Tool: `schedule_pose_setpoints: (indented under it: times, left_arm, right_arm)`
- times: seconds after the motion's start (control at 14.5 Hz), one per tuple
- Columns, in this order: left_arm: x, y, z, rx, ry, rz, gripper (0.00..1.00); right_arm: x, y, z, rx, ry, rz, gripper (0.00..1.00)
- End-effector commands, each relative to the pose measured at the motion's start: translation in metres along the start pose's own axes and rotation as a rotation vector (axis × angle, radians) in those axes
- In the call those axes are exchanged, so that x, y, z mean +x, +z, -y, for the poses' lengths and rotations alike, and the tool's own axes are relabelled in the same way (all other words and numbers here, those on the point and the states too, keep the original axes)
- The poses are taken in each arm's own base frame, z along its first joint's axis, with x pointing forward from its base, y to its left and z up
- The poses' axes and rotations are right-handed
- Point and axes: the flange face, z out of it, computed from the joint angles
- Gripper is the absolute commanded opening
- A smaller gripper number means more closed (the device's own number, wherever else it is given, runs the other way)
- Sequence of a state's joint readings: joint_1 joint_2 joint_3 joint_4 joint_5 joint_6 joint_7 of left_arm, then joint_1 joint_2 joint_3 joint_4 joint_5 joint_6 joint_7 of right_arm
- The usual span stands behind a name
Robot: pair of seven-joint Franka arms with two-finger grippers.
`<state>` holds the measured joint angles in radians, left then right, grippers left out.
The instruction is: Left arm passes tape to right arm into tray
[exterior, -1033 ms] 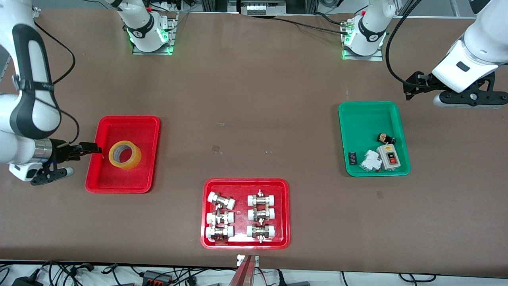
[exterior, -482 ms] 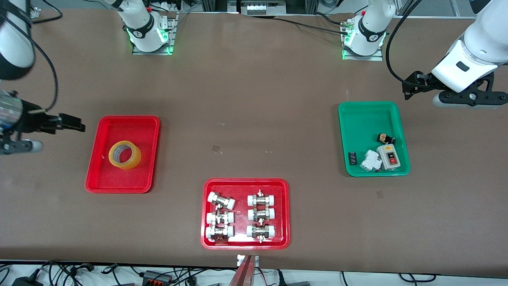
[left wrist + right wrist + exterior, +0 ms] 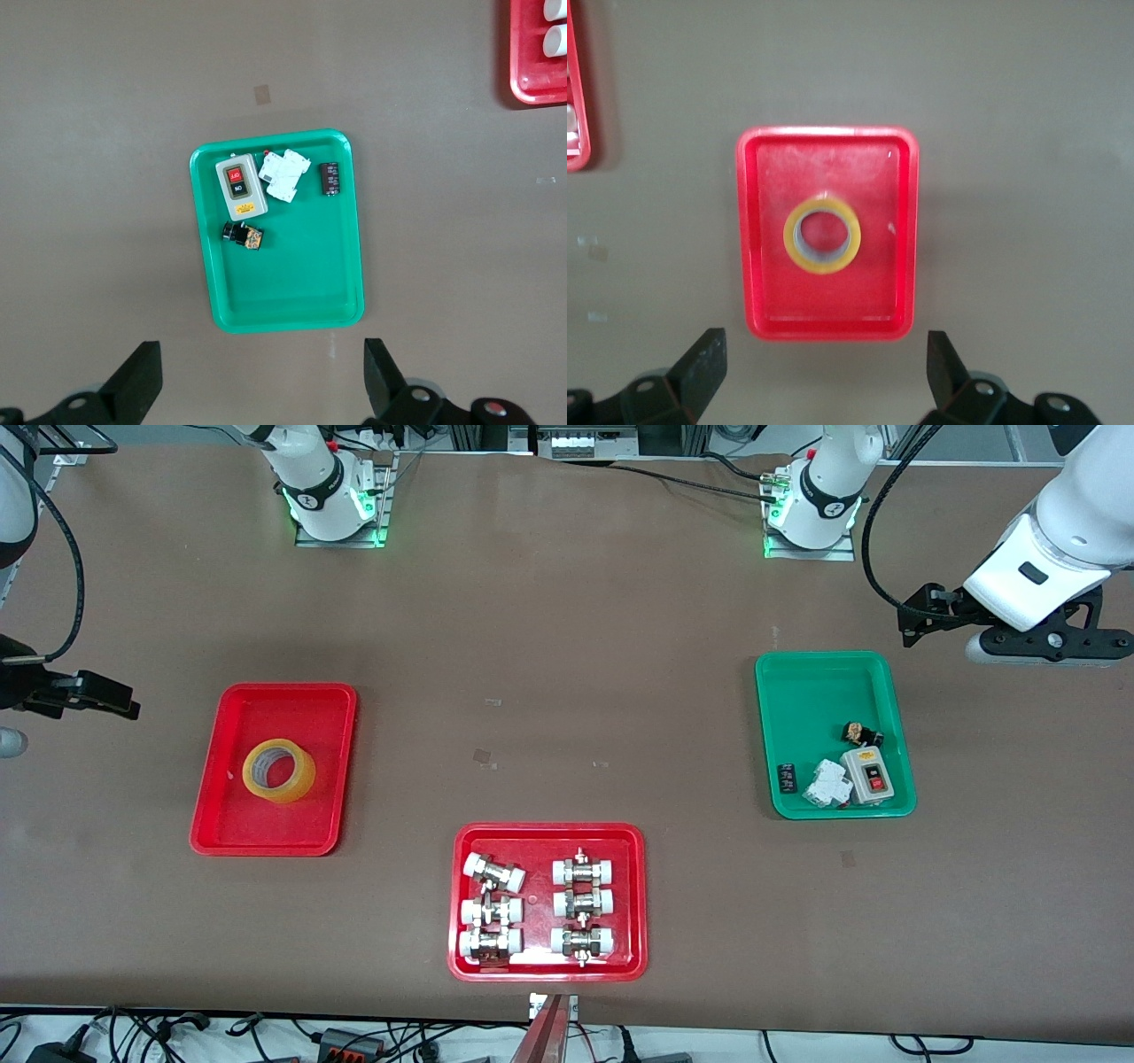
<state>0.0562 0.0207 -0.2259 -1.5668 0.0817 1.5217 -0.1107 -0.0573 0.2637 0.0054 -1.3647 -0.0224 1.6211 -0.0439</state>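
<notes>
Your tape [image 3: 279, 771] lies flat in the tray [image 3: 341, 717], probably delivered; right hand [image 3: 824, 376] hangs wide open above it, left hand [image 3: 261, 376] waits open over the bench.

A robotics laboratory bench was shown. Two arm bases [image 3: 332, 500] with green status lights were bolted along one edge of a brown-covered table [image 3: 567, 646]. Loose cables and power adapters [image 3: 345, 1041] were strewn along the table's edge nearest the front camera, and a sorting tray of metal fittings [image 3: 536, 908] was laid out on it.
</notes>
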Motion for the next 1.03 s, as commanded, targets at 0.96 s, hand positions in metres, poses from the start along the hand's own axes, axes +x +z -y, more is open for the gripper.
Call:
schedule_pose_setpoints:
  times: [0.96]
  left_arm:
    - [-0.005,-0.006,0.007,-0.014,-0.007,0.009,1.00]
  right_arm:
    - [-0.084,0.011,0.005,-0.016,-0.003,-0.078,1.00]
